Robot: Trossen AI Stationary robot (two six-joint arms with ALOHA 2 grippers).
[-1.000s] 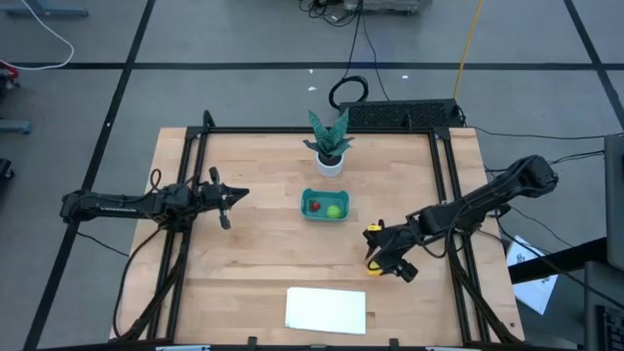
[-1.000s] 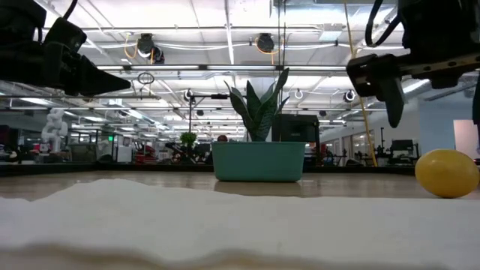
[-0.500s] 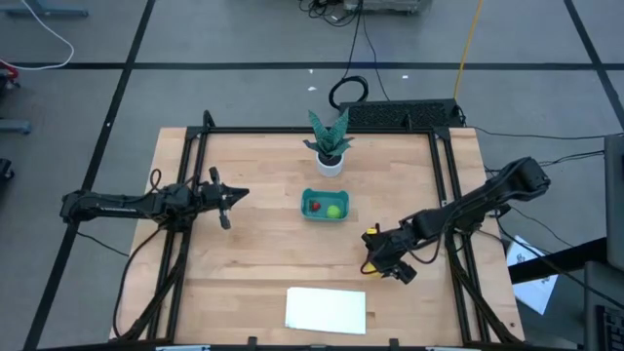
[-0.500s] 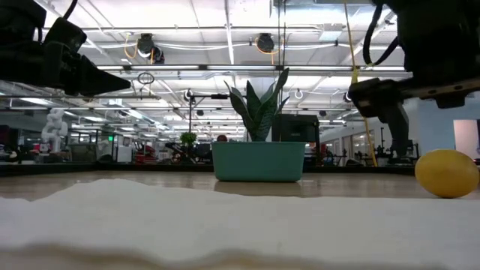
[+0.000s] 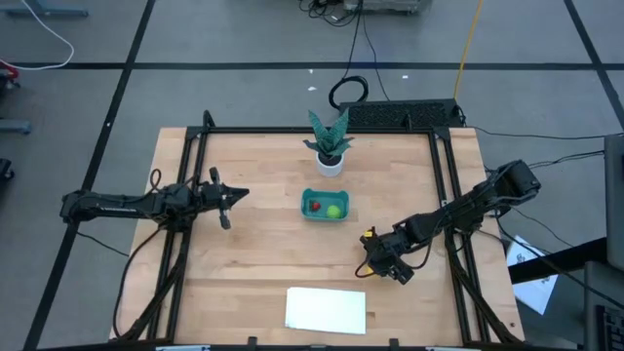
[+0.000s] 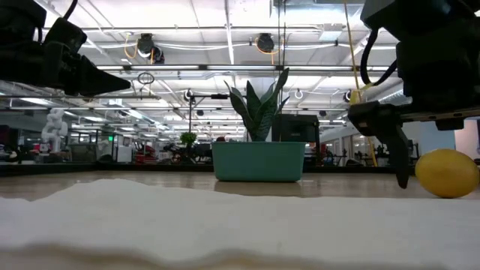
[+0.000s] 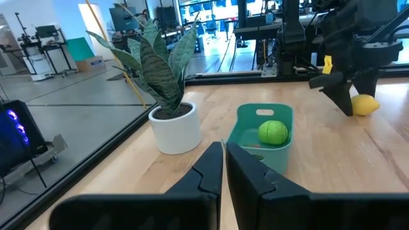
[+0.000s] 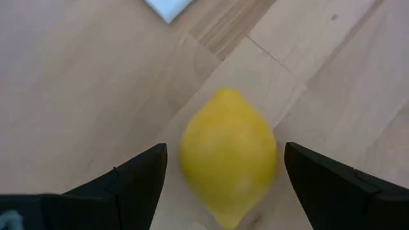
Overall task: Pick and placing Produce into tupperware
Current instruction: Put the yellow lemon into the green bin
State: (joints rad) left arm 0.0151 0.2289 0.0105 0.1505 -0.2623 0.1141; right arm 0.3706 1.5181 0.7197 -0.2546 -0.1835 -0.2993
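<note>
The yellow lemon (image 8: 228, 166) lies on its side on the wooden table, right of centre and toward the near side, and also shows in the low view (image 6: 447, 172). My right gripper (image 8: 223, 153) is open, low over the lemon, pointing down. One finger (image 8: 137, 176) stands on each side of the fruit, with a gap showing between fruit and finger. The teal tupperware (image 5: 325, 206) sits mid-table and holds the lime-green fruit (image 7: 273, 132) and the tiny red one (image 5: 314, 206). My left gripper (image 5: 226, 200) is shut and hovers left of the tupperware.
A white pot with a striped green plant (image 5: 329, 146) stands just behind the tupperware. A flat white sheet (image 5: 326, 309) lies at the near edge. Black frame rails (image 5: 450, 195) run along both sides of the table, and a large black box stands at the far edge.
My right gripper has come down toward the table and shifted slightly toward the left and near edges, so that its open fingers now stand on either side of the lemon. The lemon has stayed in place.
</note>
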